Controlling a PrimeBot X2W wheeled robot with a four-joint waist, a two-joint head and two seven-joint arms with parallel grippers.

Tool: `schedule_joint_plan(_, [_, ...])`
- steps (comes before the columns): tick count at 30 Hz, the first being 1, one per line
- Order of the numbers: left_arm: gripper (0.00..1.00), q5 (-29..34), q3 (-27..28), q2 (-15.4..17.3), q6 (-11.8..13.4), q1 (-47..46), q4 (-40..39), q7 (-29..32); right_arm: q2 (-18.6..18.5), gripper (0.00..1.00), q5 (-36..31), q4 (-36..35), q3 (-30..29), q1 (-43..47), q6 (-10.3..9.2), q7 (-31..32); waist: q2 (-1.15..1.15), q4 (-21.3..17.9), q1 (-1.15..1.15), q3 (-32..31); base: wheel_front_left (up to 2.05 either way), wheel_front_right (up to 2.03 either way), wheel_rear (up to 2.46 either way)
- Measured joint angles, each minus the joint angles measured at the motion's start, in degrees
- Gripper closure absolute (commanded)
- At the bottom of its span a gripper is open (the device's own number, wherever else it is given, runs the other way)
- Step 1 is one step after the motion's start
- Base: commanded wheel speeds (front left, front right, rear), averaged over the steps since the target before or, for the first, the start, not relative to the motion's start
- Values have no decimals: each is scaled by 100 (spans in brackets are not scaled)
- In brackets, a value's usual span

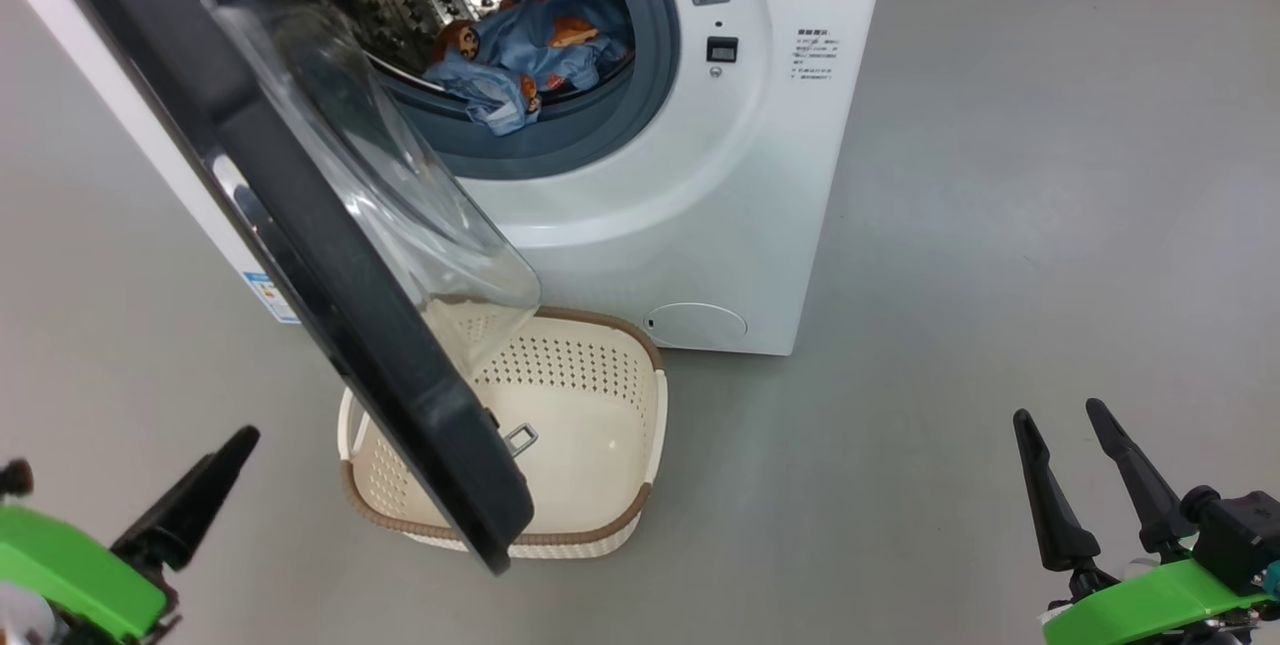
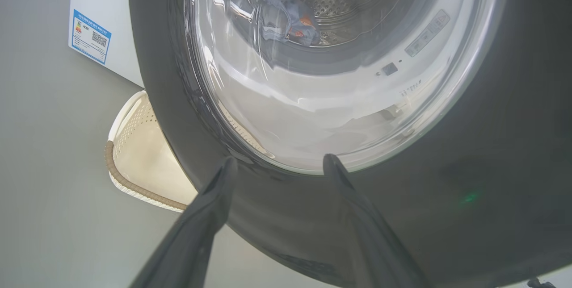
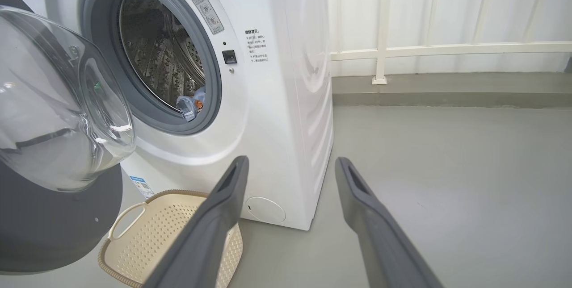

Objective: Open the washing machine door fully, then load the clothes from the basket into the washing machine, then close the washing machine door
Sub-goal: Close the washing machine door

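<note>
The washing machine (image 1: 700, 225) stands at the top of the head view. Its door (image 1: 330, 265) hangs partly open, the black rim slanting down over the basket (image 1: 580, 537). The blue printed clothes (image 1: 530, 45) lie in the drum, one edge draped over the grey gasket. The cream basket looks empty. My left gripper (image 2: 277, 163) is open just in front of the door's outer face (image 2: 491, 145), with nothing between its fingers; one finger (image 1: 200, 500) shows at the lower left. At the lower right, my right gripper (image 1: 1090, 455) is open and empty, away from the machine (image 3: 277, 100).
Grey floor lies all around the washer, with wide room on its right. A white railing (image 3: 380, 51) and a low kerb run behind it. A blue label (image 2: 91, 35) sits low on the washer's front, and a round filter cap (image 1: 695, 325) sits at the lower right.
</note>
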Motion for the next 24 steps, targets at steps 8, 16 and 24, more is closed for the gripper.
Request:
schedule_joint_plan(8, [0,332,-670,158,0,173,201,-1640,1,0,0,-1,-5,1,0,0,0,-85,0,-33,0,0,0])
schedule_joint_plan(16, [0,667,-1288,355,0,165,667,-3061,3,0,0,-13,-13,1,0,0,0,-182,0,-21,0,0,0])
schedule_joint_plan(24, [0,1913,-756,54,0,88,1004,-3216,5,0,0,-35,-64,0,0,0,0,-285,0,57,0,0,0])
